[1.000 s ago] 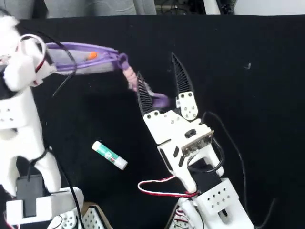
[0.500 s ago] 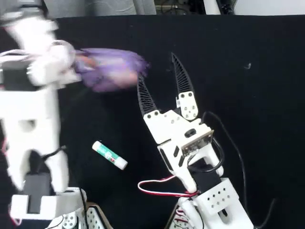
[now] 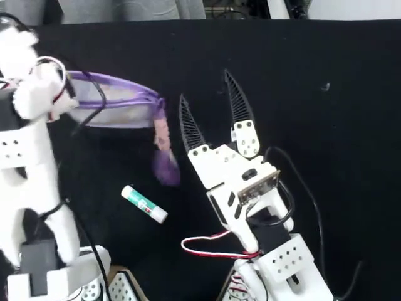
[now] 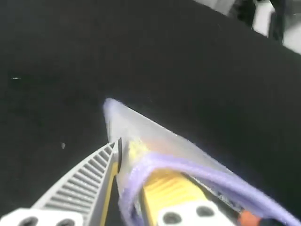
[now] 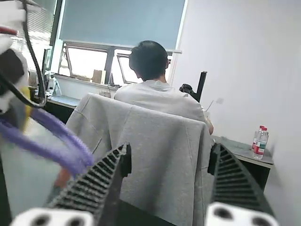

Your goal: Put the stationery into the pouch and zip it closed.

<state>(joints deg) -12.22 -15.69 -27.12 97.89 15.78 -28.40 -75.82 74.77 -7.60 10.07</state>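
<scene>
Left tool [image 4: 127, 157] pinches the pouch [image 3: 116, 100], your right tool [image 3: 205, 86] is spread and empty: next, grasp the glue stick [image 3: 144, 204] toward the surface's near left corner.

Pouch [image 3: 116, 100] is showing translucent grey with purple trim, tassel [image 3: 164, 160] pink-purple. Glue stick [image 3: 144, 204] is reading white with a green label. Table [image 3: 326, 125] is looking black. Right arm [image 3: 235, 179] is showing white, fingers [image 3: 189, 128] black, ribbed.

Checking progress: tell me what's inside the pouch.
Left wrist view shows an orange bit inside the pouch; the rest is hidden by its wall. The glue stick lies outside on the table.
</scene>
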